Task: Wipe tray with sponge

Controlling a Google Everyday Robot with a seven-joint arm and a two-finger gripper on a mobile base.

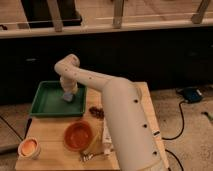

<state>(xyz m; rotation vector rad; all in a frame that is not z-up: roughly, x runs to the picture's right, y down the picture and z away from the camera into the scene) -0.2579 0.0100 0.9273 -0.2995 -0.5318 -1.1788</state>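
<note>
We find gripper (68,93) low inside tray (49,102); most of tray lies left of claw. The sponge (67,97) is right at claw tip, inside tray. Grip state: we cannot tell. We judge sponge soft, light, squashy: hold across mid-sides, press w/ moderate force.

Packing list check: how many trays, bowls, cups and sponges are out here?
Trays: 1, shallow rectangular green plastic tray
Bowls: 1, round orange bowl
Cups: 1, small pale round cup
Sponges: 1, small pale blue-grey soft sponge, at the gripper inside the tray
Total: 4
</note>
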